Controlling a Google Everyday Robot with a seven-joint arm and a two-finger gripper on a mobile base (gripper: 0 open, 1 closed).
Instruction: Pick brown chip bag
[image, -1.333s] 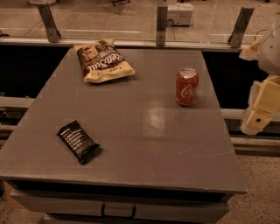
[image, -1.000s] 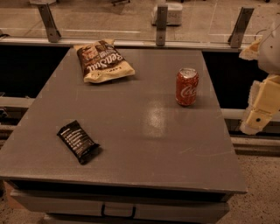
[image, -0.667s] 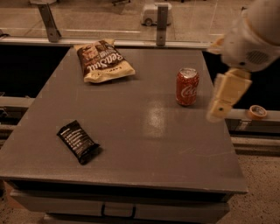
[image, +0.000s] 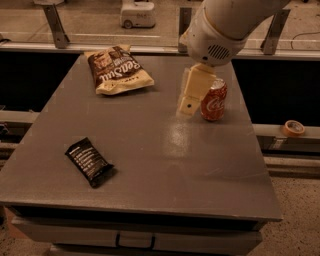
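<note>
The brown chip bag (image: 118, 69) lies flat at the far left of the grey table (image: 150, 165), dark brown front with white script and cream edges. My gripper (image: 190, 97) hangs from the white arm over the far right part of the table, just left of the red soda can (image: 214, 100). It is well to the right of the bag and holds nothing that I can see.
A small black wrapped bar (image: 89, 161) lies at the near left of the table. A roll of tape (image: 293, 128) sits on a ledge to the right, off the table. A rail with posts runs behind the table's far edge.
The arm has swung in from the right edge of the view to above the table, so the gripper now hangs just left of the can. The bag, can and bar have not moved.
</note>
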